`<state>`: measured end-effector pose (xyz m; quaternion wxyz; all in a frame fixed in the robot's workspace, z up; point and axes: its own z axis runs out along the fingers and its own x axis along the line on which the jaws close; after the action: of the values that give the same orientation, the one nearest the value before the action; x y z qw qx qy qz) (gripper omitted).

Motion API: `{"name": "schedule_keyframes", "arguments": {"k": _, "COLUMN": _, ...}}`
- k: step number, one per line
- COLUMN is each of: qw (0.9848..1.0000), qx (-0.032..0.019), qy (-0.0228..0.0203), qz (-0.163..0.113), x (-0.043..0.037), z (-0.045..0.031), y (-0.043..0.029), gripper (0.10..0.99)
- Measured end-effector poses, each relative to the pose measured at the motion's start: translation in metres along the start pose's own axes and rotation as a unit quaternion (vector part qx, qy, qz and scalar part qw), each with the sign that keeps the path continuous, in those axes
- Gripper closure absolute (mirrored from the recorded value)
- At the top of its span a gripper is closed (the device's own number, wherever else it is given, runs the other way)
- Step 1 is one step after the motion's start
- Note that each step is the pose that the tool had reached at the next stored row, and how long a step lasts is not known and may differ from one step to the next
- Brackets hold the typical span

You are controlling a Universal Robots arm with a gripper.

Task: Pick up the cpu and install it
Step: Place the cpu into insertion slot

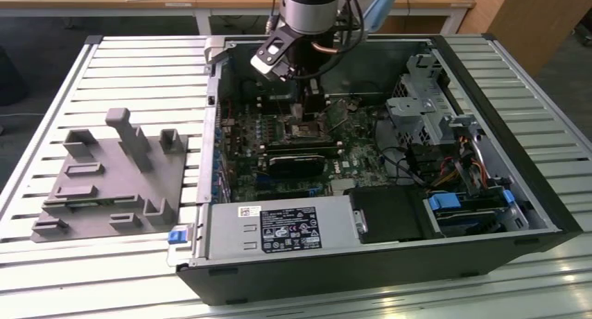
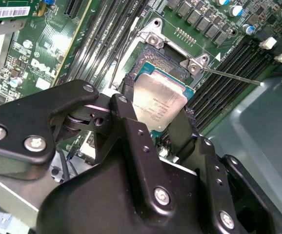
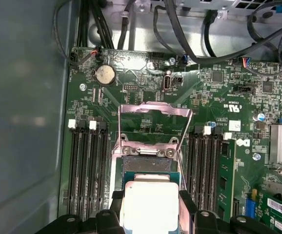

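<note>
While the arm point(image 1: 310, 14) reaches down into the open computer case point(image 1: 518, 194), you have the gripper point(image 1: 306, 118) low over the green board point(image 1: 242, 135), right at the socket point(image 1: 306, 130).

Look at the second wrist view and you will see the cpu point(image 2: 160, 100), silvery top up, clamped between the two black fingers point(image 2: 131, 126). One finger presses on each of two opposite edges, so the gripper point(image 2: 158, 109) is closed on the chip. The cpu sits directly over the dark square recess of the socket point(image 2: 168, 68) and roughly square with it. Whether its underside already rests in the recess or hangs just above it, you cannot tell. A thin lever rod point(image 2: 229, 75) sticks out from one corner of the socket, across the black slots beside it.

Turn to the first wrist view and the same grip shows: the cpu point(image 3: 148, 207) between the fingers point(image 3: 187, 202), over the socket point(image 3: 148, 165). The hinged metal frame point(image 3: 155, 109) stands swung up and open on the socket's far side, toward the round coin battery point(image 3: 104, 75). Rows of long memory slots point(image 3: 87, 161) flank the socket on both sides.

In the exterior view a long black card point(image 1: 296, 159) lies across the board between the socket and the power supply box point(image 1: 277, 229). The grey plastic tray point(image 1: 111, 180) sits on the slatted table point(image 1: 138, 62) to the exterior view's left of the case, well apart from the gripper.
</note>
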<state>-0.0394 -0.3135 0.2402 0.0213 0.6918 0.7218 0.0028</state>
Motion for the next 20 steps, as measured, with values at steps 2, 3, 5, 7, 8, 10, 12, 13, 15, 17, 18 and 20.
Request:
{"name": "schedule_keyframes", "arguments": {"k": 2, "qw": 1.0, "qx": 0.0, "qy": -0.0005, "qz": 0.0, "x": 0.0006, "z": 0.0019, "y": 0.0, "gripper": 0.557}}
{"name": "schedule_keyframes", "arguments": {"k": 3, "qw": 1.0, "qx": 0.0, "qy": -0.0008, "qz": 0.0, "x": 0.0009, "z": 0.0029, "y": 0.0, "gripper": 0.557}}
{"name": "schedule_keyframes", "arguments": {"k": 5, "qw": 1.0, "qx": 0.0001, "qy": -0.0012, "qz": 0.0, "x": 0.0013, "z": 0.005, "y": -0.0001, "gripper": 0.557}}
{"name": "schedule_keyframes", "arguments": {"k": 7, "qw": 1.0, "qx": 0.0001, "qy": -0.0013, "qz": 0.0, "x": 0.0015, "z": 0.0074, "y": -0.0001, "gripper": 0.557}}
{"name": "schedule_keyframes", "arguments": {"k": 8, "qw": 1.0, "qx": 0.0001, "qy": -0.0013, "qz": 0.0, "x": 0.0016, "z": 0.0087, "y": -0.0002, "gripper": 0.557}}
{"name": "schedule_keyframes", "arguments": {"k": 10, "qw": 1.0, "qx": 0.0, "qy": -0.0014, "qz": 0.0, "x": 0.0019, "z": 0.0113, "y": -0.0002, "gripper": 0.557}}
{"name": "schedule_keyframes", "arguments": {"k": 12, "qw": 1.0, "qx": 0.0001, "qy": -0.0015, "qz": 0.0, "x": 0.002, "z": 0.0129, "y": -0.0003, "gripper": 0.557}}
{"name": "schedule_keyframes", "arguments": {"k": 13, "qw": 1.0, "qx": 0.0001, "qy": -0.0015, "qz": 0.0, "x": 0.002, "z": 0.0136, "y": -0.0003, "gripper": 0.557}}
{"name": "schedule_keyframes", "arguments": {"k": 15, "qw": 1.0, "qx": 0.0001, "qy": -0.0016, "qz": 0.002, "x": 0.002, "z": 0.0147, "y": -0.0003, "gripper": 0.557}}
{"name": "schedule_keyframes", "arguments": {"k": 17, "qw": 1.0, "qx": 0.0002, "qy": -0.0017, "qz": 0.006, "x": 0.0021, "z": 0.0159, "y": -0.0004, "gripper": 0.557}}
{"name": "schedule_keyframes", "arguments": {"k": 18, "qw": 1.0, "qx": 0.0003, "qy": -0.0019, "qz": 0.007, "x": 0.0021, "z": 0.0166, "y": -0.0004, "gripper": 0.557}}
{"name": "schedule_keyframes", "arguments": {"k": 20, "qw": 1.0, "qx": 0.0003, "qy": -0.0024, "qz": 0.007, "x": 0.0021, "z": 0.0183, "y": -0.0005, "gripper": 0.557}}
